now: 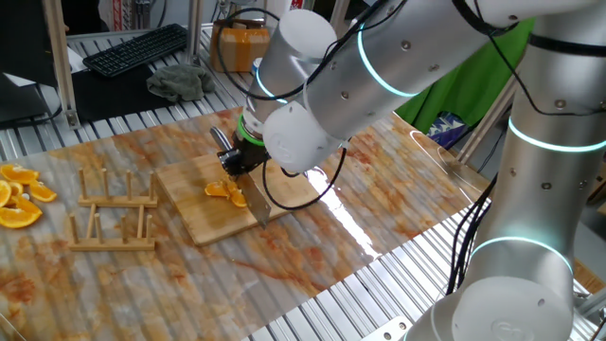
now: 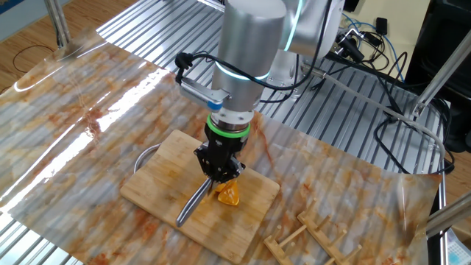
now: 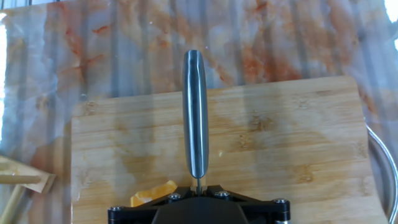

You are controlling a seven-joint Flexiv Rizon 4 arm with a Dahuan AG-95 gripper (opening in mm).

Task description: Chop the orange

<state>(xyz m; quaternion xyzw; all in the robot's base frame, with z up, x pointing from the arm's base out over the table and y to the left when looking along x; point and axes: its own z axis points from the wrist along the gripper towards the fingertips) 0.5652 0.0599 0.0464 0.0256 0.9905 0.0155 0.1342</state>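
Counter (image 1: 398, 213): marbled orange-grey sheet over ribbed metal.
Cutting board (image 2: 158, 188): bamboo, flat on the counter; a metal rim shows at its edge.
End effector (image 2: 218, 168): pointing steeply down over the board, jaws closed on the knife's blade, just beside the handle.
Knife (image 3: 195, 112): steel blade, edge down on the board, reaching away from the end effector.
Orange (image 1: 227, 191): small wedge pieces on the board, just beside the blade.
Orange slices (image 1: 19, 197): heap at the counter's far end, well apart.
Wooden rack (image 1: 115, 218): beside the board.
Keyboard (image 1: 137, 49): on the background desk.
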